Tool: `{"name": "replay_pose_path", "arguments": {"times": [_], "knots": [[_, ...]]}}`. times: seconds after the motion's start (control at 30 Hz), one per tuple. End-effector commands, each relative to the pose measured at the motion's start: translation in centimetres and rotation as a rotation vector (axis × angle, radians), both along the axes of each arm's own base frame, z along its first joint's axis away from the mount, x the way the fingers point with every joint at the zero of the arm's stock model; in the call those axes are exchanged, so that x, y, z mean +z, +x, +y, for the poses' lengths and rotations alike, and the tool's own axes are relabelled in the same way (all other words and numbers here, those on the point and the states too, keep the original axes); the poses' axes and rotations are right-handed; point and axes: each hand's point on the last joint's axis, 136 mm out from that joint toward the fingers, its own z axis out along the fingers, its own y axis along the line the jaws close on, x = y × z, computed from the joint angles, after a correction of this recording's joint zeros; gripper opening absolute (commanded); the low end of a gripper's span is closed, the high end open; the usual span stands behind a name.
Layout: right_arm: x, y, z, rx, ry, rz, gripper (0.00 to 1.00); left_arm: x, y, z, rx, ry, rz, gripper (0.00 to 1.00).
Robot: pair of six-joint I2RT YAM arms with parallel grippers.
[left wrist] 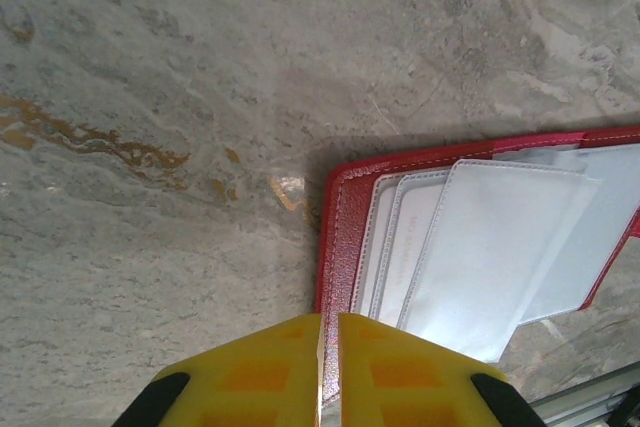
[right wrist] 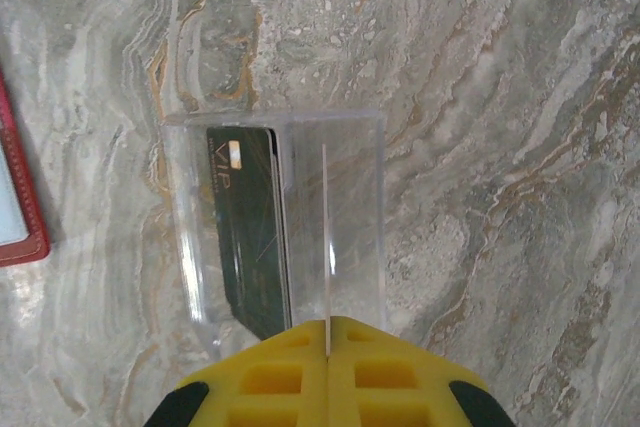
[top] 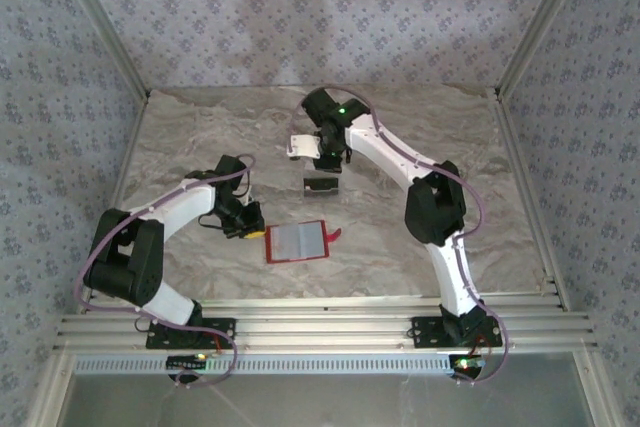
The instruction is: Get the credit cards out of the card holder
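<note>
The worktop [top: 200, 137] is grey-beige marble pattern with rusty veins. Walls [top: 300, 7] papered in a small floral print close it in on three sides, with metal posts [top: 100, 25] at the corners. Ribbed metal rails [top: 330, 319] run along the near edge. A clear plastic box [right wrist: 350, 187] sits near the worktop's middle.

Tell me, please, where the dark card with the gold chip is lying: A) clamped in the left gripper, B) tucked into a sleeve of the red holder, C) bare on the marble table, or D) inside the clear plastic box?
D: in the right wrist view the dark card lies within the walls of the clear box, apart from the red card holder.
</note>
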Motion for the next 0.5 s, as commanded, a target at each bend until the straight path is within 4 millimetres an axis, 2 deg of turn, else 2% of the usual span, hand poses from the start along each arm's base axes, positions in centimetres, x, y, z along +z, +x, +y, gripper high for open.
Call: {"name": "replay_pose_path", "arguments": {"times": [0.0, 0.13, 0.47], "knots": [[-1.0, -0.1, -0.6, 0.114, -0.075, 0.017, 0.03, 0.3, -0.1, 0.0, -0.008, -0.022, -0.008, 0.13], [-2.3, 0.2, -0.4, 0.133, -0.084, 0.034, 0.03, 0.2, -0.2, 0.0, 0.0, -0.021, -0.001, 0.13], [-4.1, -2.0, -0.9, 0.102, -0.103, 0.171, 0.03, -0.1, -0.5, 0.1, 0.003, -0.019, 0.012, 0.14]]}}
